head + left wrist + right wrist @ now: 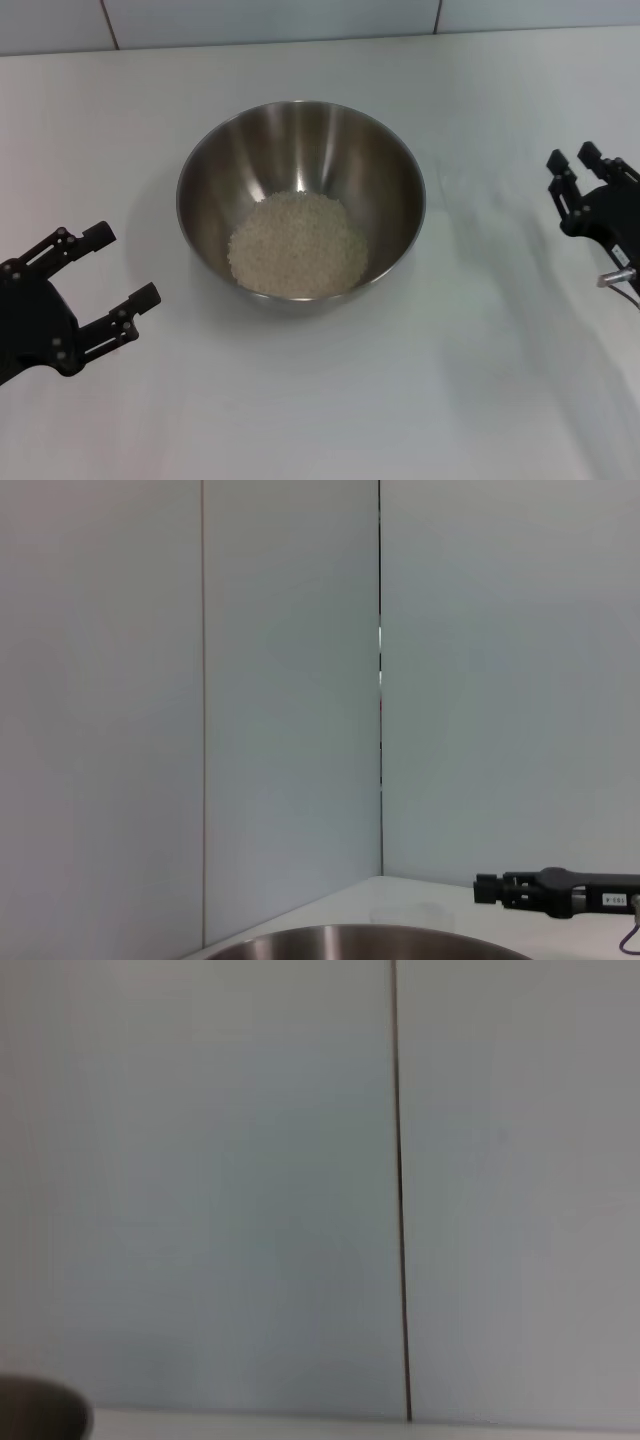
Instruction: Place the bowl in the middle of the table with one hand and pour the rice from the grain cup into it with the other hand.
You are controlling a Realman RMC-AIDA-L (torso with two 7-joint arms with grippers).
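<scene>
The steel bowl stands in the middle of the white table, and a pale mound of rice lies in its bottom. My left gripper hovers to the bowl's left front, open and empty. Off to the bowl's right, my right gripper is open with nothing in it. The left wrist view shows the bowl's rim and the right gripper beyond it. A faint clear shape lies on the table there; I cannot tell whether it is the grain cup.
A pale panelled wall runs along the table's far edge. Bare tabletop surrounds the bowl on all sides.
</scene>
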